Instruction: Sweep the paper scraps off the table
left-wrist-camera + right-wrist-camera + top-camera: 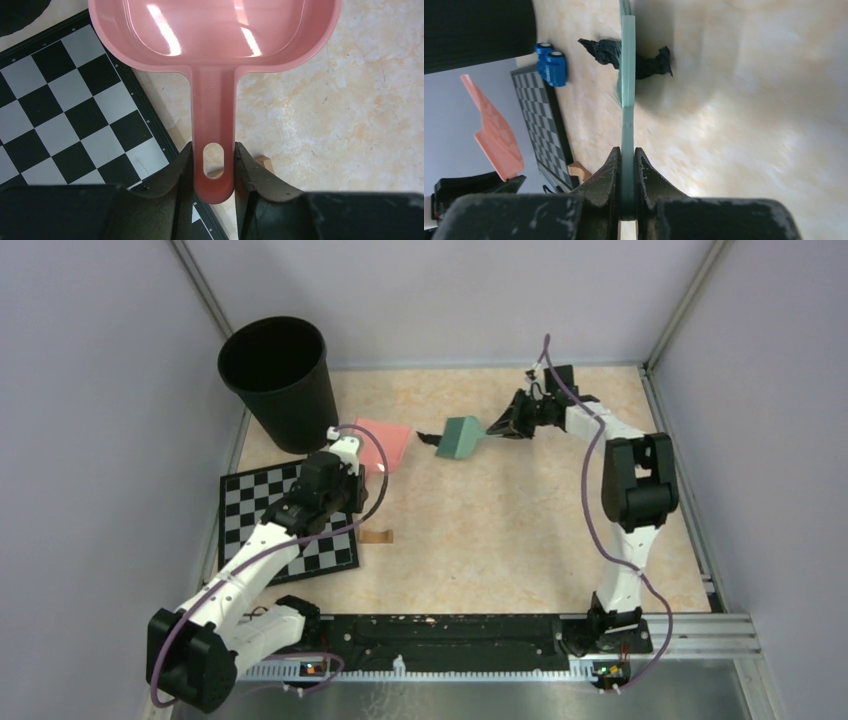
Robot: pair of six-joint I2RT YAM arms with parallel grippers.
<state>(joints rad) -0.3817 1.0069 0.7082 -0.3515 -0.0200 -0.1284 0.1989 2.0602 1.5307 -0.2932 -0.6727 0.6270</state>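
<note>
overhead view of a pale marbled table (500, 530) with two robot arms bolted at its near edge. the left claw (213, 155) is clamped on the handle of a pink dustpan (215, 30), one finger on each side of the handle just by its hanging hole. the pan points away from the arm, toward the middle of the table, and sits just beside a black bin (275, 380) at the far left corner. a chequered board (255, 510) lies flat along the left edge, partly under the left arm, and a small wooden block (378, 536) rests on the table just off the board's near right corner.

the right claw (626, 160) is closed tight on the thin handle of a green brush (462, 437), which reaches leftward from the far right part of the table. the paper scraps (651, 64) seen here are black and crumpled. they lie on the table at the head of the brush, showing on both sides of it, between the brush and the mouth of the dustpan. whether they are one piece or two cannot be told. in the right wrist view a blue toy car (551, 65) stands at the far end of the board, near the bin.
</note>
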